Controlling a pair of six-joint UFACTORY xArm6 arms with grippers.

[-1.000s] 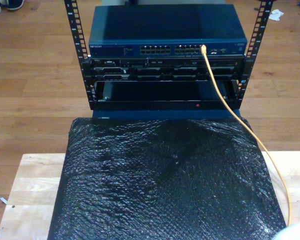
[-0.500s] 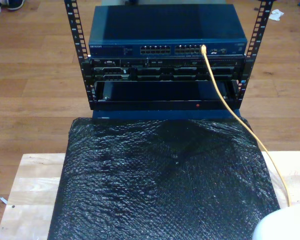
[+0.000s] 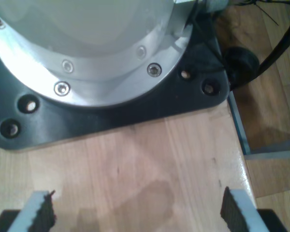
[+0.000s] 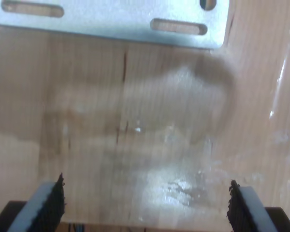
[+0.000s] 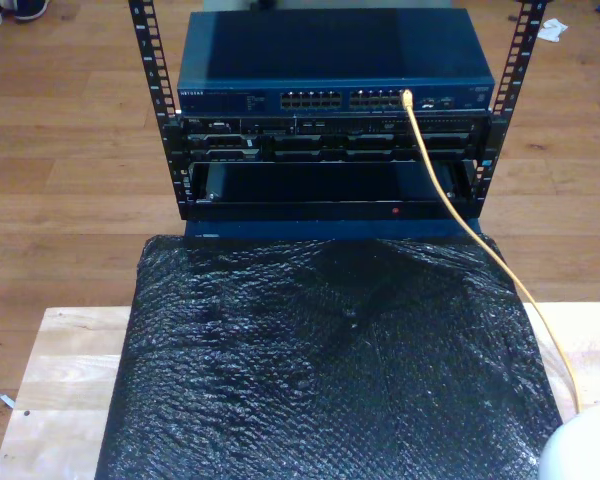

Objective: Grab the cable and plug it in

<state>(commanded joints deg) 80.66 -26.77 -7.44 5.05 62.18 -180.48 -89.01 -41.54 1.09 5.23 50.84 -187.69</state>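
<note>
The yellow-orange cable (image 5: 450,200) runs from a port (image 5: 407,98) on the blue network switch (image 5: 335,60) down across the rack front and off toward the exterior view's lower right. Its plug end sits at that port. My first gripper (image 3: 137,213) is open over bare wooden tabletop, with nothing between its black-padded fingers (image 3: 41,212). My second gripper (image 4: 145,207) is also open and empty above pale wood, its pads (image 4: 50,203) spread wide. A white rounded part of an arm (image 5: 585,450) shows at the exterior view's lower right corner.
A black equipment rack (image 5: 330,150) holds the switch and darker units below it. Black bubble wrap (image 5: 330,370) covers the wooden table (image 5: 60,370). An arm's silver base on a black plate (image 3: 111,111) lies ahead of my first gripper. A slotted metal bracket (image 4: 111,19) lies ahead of my second.
The white arm part at the exterior view's lower right first swelled into the frame, then drew back a little toward the corner. The cable and rack have not moved.
</note>
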